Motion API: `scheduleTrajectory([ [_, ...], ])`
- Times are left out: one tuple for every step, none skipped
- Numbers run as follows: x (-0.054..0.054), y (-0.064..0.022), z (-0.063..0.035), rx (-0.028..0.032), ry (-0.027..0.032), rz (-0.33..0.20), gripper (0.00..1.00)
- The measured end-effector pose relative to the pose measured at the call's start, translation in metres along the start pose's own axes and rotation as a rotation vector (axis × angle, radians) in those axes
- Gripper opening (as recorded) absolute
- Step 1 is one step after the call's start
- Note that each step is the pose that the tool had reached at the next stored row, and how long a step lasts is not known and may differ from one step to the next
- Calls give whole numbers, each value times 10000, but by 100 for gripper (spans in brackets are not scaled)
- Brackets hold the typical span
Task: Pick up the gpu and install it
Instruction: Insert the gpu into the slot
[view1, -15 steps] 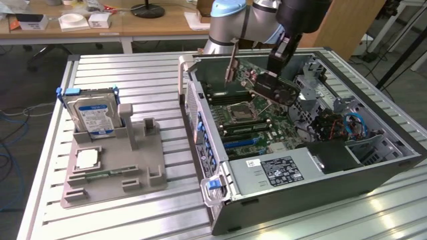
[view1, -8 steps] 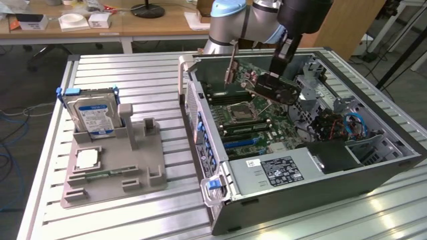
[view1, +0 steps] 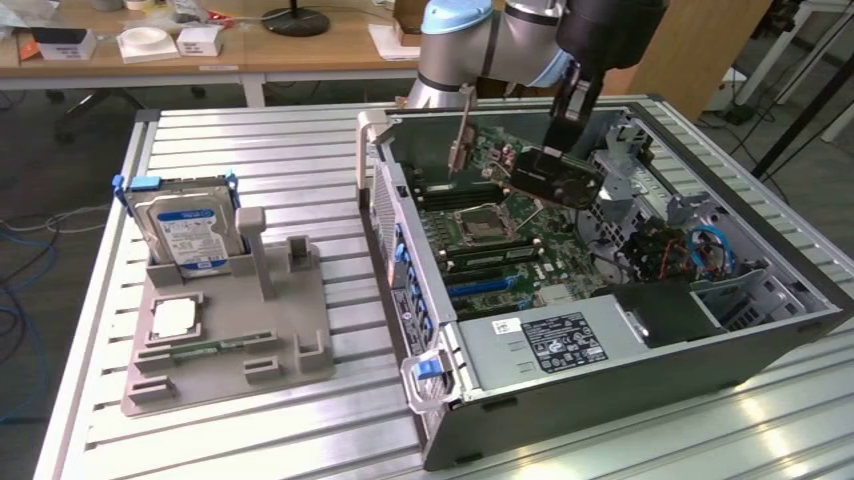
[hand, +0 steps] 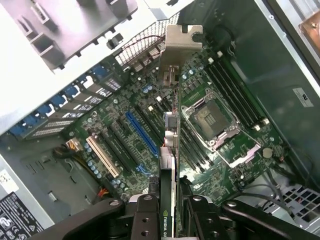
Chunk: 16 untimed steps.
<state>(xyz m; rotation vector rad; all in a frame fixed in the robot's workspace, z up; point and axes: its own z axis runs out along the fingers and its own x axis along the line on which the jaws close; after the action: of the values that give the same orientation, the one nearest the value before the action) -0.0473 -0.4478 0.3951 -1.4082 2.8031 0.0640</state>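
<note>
gpu (view1: 550, 175): hung inside the open computer case (view1: 641, 390), above the motherboard (view1: 501, 245) and not yet seated. In the wrist view it (hand: 171, 165) showed edge-on, with its metal bracket (hand: 182, 37) at the end far from the claw.
Claw: the gripper (view1: 566, 128) was narrow and clamped on the gpu's near end. In the wrist view the gripper (hand: 170, 222) had one of its fingers (hand: 145, 217) on each face of the card.
Step in hand (judged): lining the card up over an expansion slot for insertion.
Slot: the long blue slot (hand: 141, 131) lay just beside the card's edge, on the side away from the CPU socket (hand: 210, 116). Black slots ran parallel under the card, and which one it stood over could not be told.
Attitude: the card looked tilted in the exterior view. A good insertion needed it upright, with its lower edge parallel to the slot along the whole length.
Bracket: it needed to face the case's rear wall and clear that wall without catching.
Descent: straight down with even pressure; pushing at an angle risked the contacts binding.
Risks: the thin card could pivot in a grip at one end, and the blue cables (view1: 707, 250) lay near.
Elsewhere: the hard drive (view1: 187, 225) stood in a grey holder (view1: 287, 330) on the table (view1: 267, 140), well apart from the case.
</note>
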Motion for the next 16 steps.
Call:
scheduleTrajectory([
  [-2,-3,2,-2,3,-102,26],
  [-4,-6,3,-4,7,-204,26],
  [-6,-8,4,-6,11,-305,26],
  [-8,-11,5,-8,15,-412,26],
  [-10,-14,6,-11,18,-508,26],
  [-12,-17,8,-13,21,-606,26],
  [-14,-20,9,-15,25,-706,26],
  [-16,-23,11,-17,28,-806,26],
  [-19,-26,12,-20,32,-906,26],
  [-21,-29,14,-22,35,-1013,26],
  [-24,-33,15,-24,39,-1116,26],
  [-26,-36,16,-26,42,-1219,26],
  [-29,-40,18,-29,45,-1323,26],
  [-31,-43,19,-31,49,-1427,26],
  [-34,-46,21,-33,53,-1530,26],
  [-36,-50,23,-36,56,-1638,26],
])
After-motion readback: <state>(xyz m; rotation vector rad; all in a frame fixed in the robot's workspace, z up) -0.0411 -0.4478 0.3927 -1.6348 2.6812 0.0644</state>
